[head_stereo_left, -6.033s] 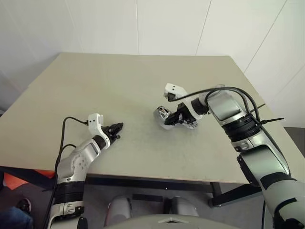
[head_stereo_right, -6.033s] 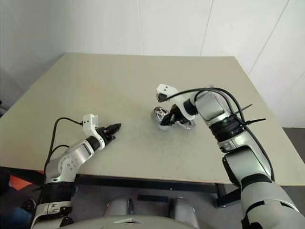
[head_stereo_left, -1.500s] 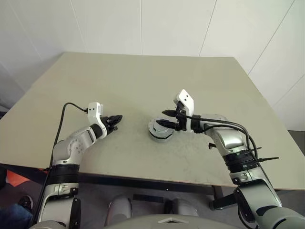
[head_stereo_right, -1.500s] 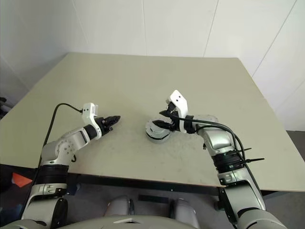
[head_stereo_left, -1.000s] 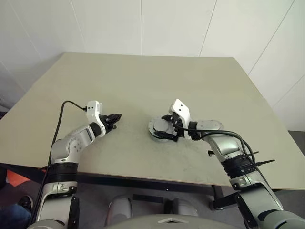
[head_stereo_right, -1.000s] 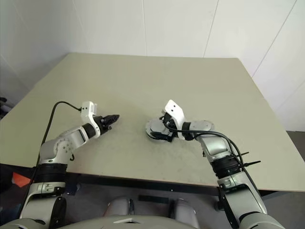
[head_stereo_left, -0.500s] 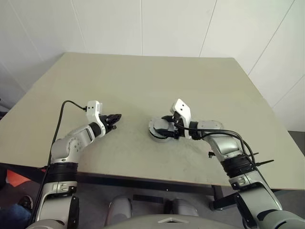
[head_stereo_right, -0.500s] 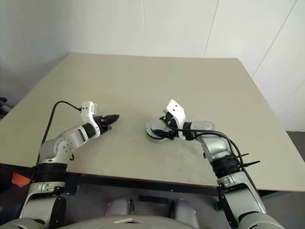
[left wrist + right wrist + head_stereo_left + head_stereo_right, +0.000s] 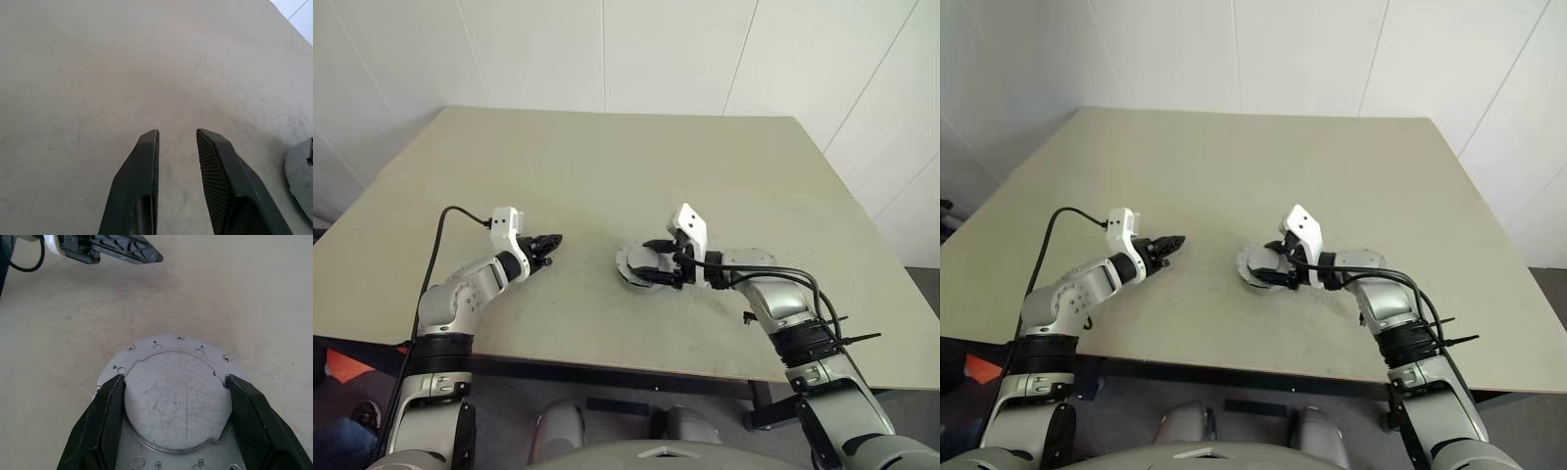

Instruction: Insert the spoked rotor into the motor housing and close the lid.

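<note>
A round silver lid [image 9: 176, 396] with a raised centre disc and small holes round its rim lies on the table, capping the motor housing [image 9: 628, 260] beneath it. The spoked rotor is hidden. My right gripper [image 9: 173, 379] reaches over the lid from the right. Its fingers [image 9: 110, 401] press against opposite sides of the raised disc, so it is shut on the lid. My left gripper [image 9: 546, 242] hovers low over bare table to the left of the housing. Its fingers [image 9: 146, 161] stand a little apart with nothing between them.
The beige table [image 9: 607, 166] stretches wide around the parts, with its front edge close below both arms. A black cable [image 9: 445, 235] loops from the left wrist. White walls stand behind the table.
The right gripper came down over the lid and its fingers closed in against the raised disc. The left arm has shifted a little and risen slightly.
</note>
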